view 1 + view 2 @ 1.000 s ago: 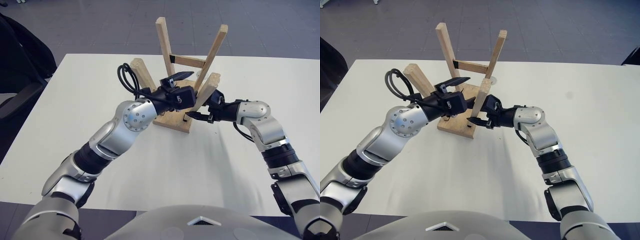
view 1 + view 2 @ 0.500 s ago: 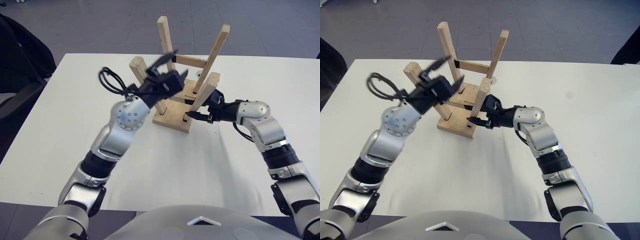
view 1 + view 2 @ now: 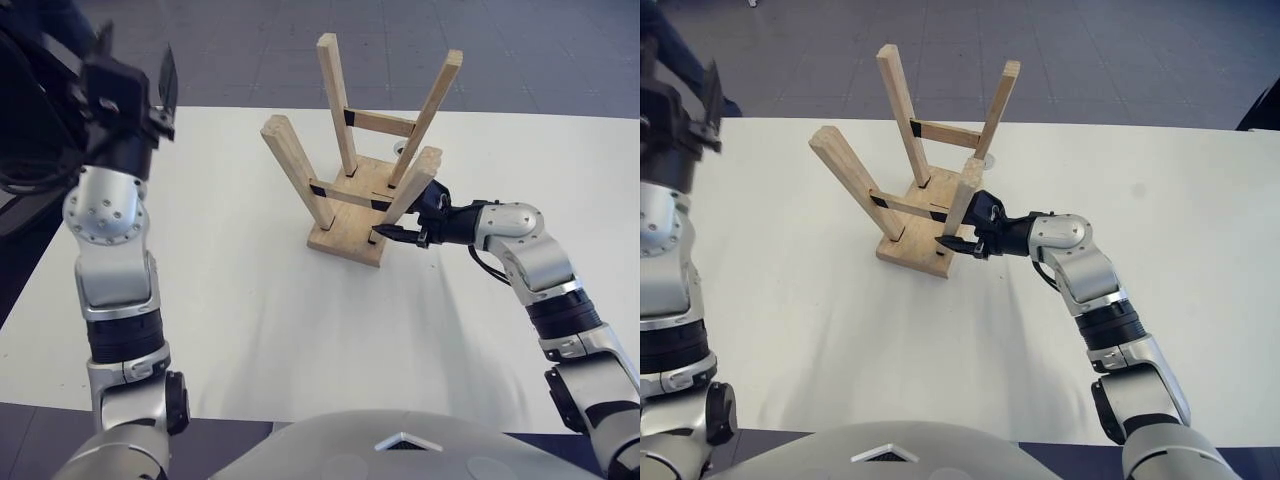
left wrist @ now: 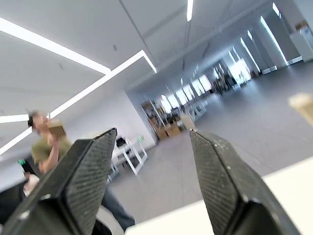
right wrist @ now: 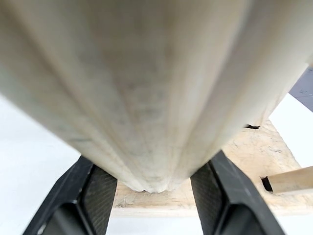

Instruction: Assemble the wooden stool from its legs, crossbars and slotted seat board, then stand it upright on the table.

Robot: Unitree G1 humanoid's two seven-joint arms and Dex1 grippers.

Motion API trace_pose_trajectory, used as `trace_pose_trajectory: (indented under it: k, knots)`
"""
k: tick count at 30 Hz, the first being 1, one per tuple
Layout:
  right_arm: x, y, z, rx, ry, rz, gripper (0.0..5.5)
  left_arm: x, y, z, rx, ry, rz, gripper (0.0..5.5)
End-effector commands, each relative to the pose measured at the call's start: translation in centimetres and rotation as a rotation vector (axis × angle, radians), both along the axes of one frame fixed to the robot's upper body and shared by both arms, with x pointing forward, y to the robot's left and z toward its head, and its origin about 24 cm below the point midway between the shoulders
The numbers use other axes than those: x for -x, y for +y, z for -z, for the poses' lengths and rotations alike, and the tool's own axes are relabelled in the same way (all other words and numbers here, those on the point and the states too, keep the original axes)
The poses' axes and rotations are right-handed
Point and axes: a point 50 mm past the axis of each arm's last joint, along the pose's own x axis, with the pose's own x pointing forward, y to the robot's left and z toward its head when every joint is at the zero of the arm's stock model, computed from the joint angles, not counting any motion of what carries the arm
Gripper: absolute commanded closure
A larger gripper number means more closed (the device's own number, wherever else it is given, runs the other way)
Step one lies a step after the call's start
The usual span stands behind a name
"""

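Now that your left gripper (image 3: 135, 57) has swung off the stool (image 3: 345, 238) to the upper left, half open and empty, only your right gripper (image 3: 404, 216) clamps a leg (image 3: 412, 183); the stool needs righting.

I see stool (image 3: 350, 200) upside down near centre of table (image 3: 250, 330), seat board (image 3: 343, 245) flat on tabletop, four legs pointing up. Far crossbar (image 3: 378, 122) spans two far legs; near crossbar (image 3: 345, 193) spans two near legs. My right gripper (image 3: 385, 232) sits low, right of stool, near-right leg (image 3: 408, 188) between its fingers just above board. My left gripper (image 3: 135, 62) hangs high over table's left edge, well apart from stool.
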Motion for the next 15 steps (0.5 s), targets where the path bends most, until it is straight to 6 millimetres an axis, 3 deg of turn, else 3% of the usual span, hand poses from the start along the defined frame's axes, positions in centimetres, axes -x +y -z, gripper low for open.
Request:
trace_pose_trajectory:
  k: [1, 5, 11, 15]
  knots:
    - [1.4, -1.5, 3.6, 0.127, 0.182, 0.016, 3.48, -0.4, -2.4, 4.8, 0.040, 0.198, 0.123, 2.70]
    - [1.4, -1.3, 3.6, 0.138, 0.185, -0.011, 3.48, -0.4, -5.6, 7.7, -0.019, 0.322, 0.310, 2.70]
    - [1.3, -1.5, 4.4, 0.192, 0.207, -0.032, 3.48, 0.5, -9.9, 7.5, -0.136, 0.272, 0.553, 2.70]
    - [0.8, -2.0, 5.3, 0.233, 0.224, -0.016, 3.48, 1.7, -10.7, 7.9, -0.153, 0.270, 0.614, 2.70]
